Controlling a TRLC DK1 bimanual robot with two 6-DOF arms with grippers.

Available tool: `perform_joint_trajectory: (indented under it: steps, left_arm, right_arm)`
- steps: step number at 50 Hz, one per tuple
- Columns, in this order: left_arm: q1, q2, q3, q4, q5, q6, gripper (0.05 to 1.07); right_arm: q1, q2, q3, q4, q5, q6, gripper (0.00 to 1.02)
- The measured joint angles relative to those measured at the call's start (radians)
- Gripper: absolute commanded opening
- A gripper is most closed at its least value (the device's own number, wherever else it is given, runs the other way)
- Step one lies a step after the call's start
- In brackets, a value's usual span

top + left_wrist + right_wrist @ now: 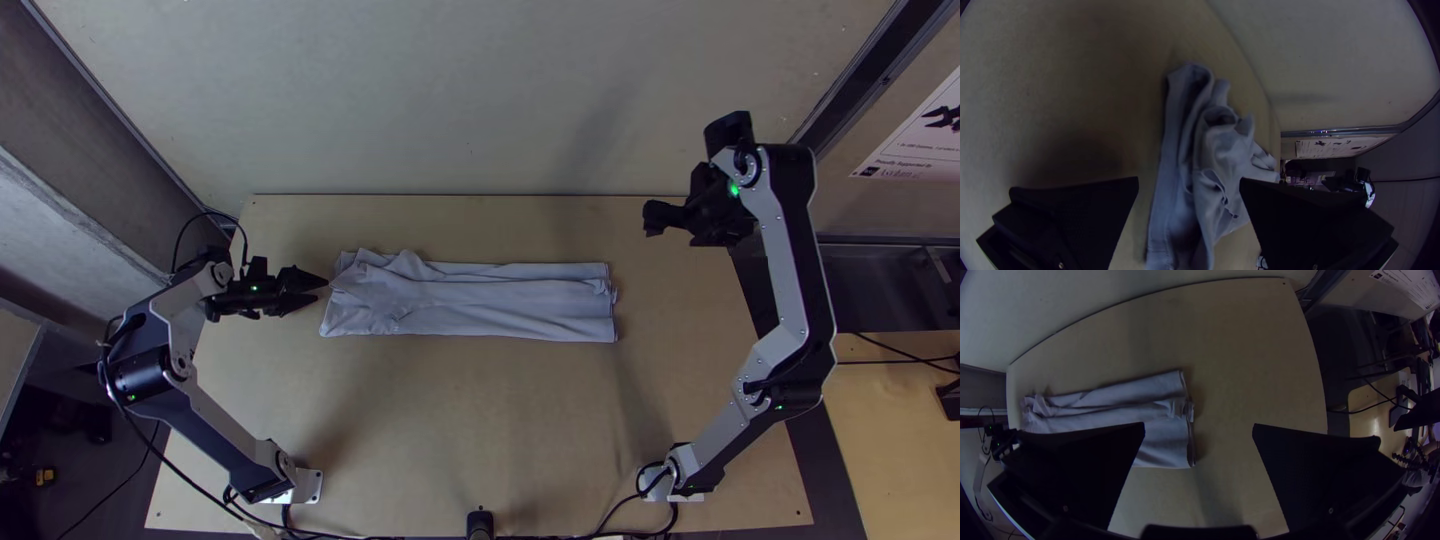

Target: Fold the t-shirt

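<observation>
The light grey t-shirt (470,298) lies folded lengthwise into a long strip across the table's middle, its left end wrinkled, its right end straighter. My left gripper (322,288) stands open right at the strip's left end. In the left wrist view the crumpled end of the t-shirt (1225,150) shows between and beyond the spread fingers of the left gripper (1188,182). Well to the right of the cloth and above the table's far right is my right gripper (665,218). In the right wrist view the right gripper (1199,427) is open, with the t-shirt (1162,440) partly behind one finger.
The wooden table (480,420) is bare in front of the cloth and to its right. A pale wall panel (450,100) rises along the far edge. A small black post (480,523) stands at the near edge, with cables (380,537) along it.
</observation>
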Motion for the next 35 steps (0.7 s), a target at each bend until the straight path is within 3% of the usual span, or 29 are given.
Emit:
perform_joint_trajectory:
  steps: [18,35]
  left_arm:
    - [-0.019,0.076,0.049,-0.017,0.037,0.004,1.02]
    - [-0.197,0.076,0.049,-0.016,0.029,-0.019,1.02]
  right_arm:
    - [0.007,-0.008,-0.016,0.000,0.000,0.004,0.99]
    - [0.007,-0.009,-0.016,0.000,0.000,0.007,0.99]
